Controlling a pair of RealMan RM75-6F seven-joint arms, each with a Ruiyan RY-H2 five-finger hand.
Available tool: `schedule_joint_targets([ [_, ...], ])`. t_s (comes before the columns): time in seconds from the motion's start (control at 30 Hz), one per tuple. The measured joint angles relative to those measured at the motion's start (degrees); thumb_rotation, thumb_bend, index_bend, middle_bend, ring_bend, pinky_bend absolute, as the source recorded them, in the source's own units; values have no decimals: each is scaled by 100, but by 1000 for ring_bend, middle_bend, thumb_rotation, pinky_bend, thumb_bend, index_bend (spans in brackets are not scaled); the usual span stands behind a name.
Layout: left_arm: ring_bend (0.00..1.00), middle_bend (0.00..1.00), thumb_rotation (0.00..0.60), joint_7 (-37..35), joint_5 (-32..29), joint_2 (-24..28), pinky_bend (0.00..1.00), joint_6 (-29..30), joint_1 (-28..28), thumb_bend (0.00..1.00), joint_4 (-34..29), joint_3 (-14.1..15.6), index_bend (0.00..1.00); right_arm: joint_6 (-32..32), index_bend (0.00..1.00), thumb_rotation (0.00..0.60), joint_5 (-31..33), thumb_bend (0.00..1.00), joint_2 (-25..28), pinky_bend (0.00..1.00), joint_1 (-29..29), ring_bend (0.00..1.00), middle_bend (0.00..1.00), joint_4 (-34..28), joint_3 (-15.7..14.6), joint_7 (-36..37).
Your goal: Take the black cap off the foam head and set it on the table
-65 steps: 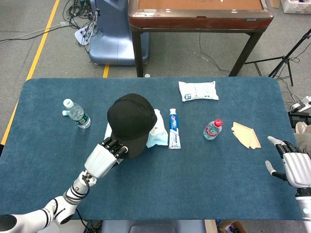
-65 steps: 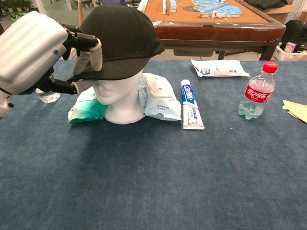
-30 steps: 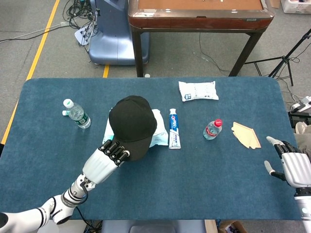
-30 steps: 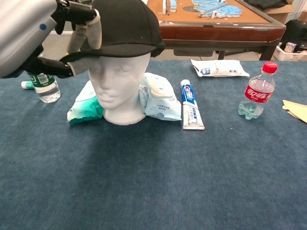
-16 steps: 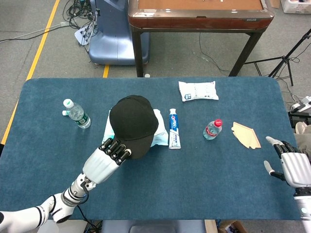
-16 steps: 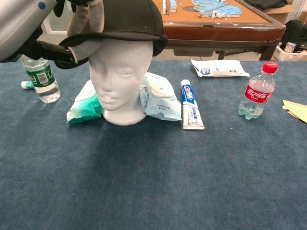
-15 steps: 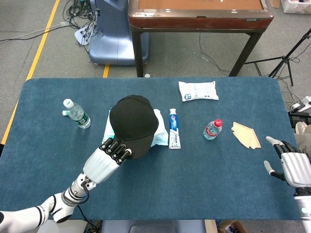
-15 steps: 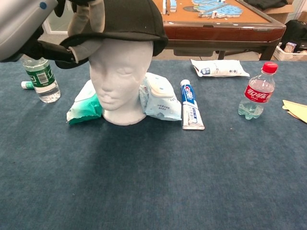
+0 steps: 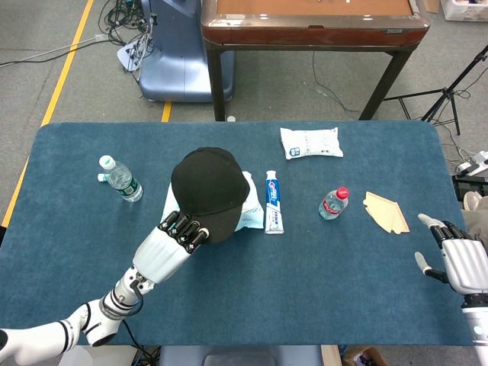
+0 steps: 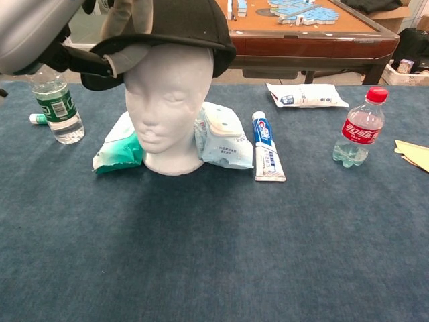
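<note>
1. In the head view the cap (image 9: 209, 191) hides the foam head (image 10: 167, 100) wholly; the chest view cuts off the cap's crown at the top edge.
2. The left hand (image 9: 169, 245) is clamped on the cap's brim, thumb under and fingers (image 10: 127, 17) over it. The chest view shows only part of this hand.
3. The cap sits lifted and tilted on the foam head, brim up, brow bare; whether it touches the crown cannot be told.
4. The right hand (image 9: 460, 263) is half cut off at the head view's right edge, fingers apart, holding nothing.
5. On the bench (image 9: 305, 290): one foam head, two bottles (green label (image 10: 58, 107), red label (image 10: 357, 135)), one toothpaste tube (image 10: 267, 155), two wipe packs (image 10: 221, 137) beside the head, one white packet (image 10: 305, 96), one tan paper piece (image 9: 386, 212).
</note>
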Motion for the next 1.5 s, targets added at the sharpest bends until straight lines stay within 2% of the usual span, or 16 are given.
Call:
schedule_joint_targets([
  [1.1, 531, 751, 600, 514, -146, 375, 609, -333, -259, 505, -580, -444, 678, -35, 171, 600, 21, 362, -1, 335, 22, 209, 258, -4, 2, -23],
  [1.5, 531, 751, 600, 589, -472, 369, 609, -625, -394, 505, -432, -598, 677, -5, 171, 600, 7, 362, 15, 335, 9, 209, 258, 5, 4, 37],
])
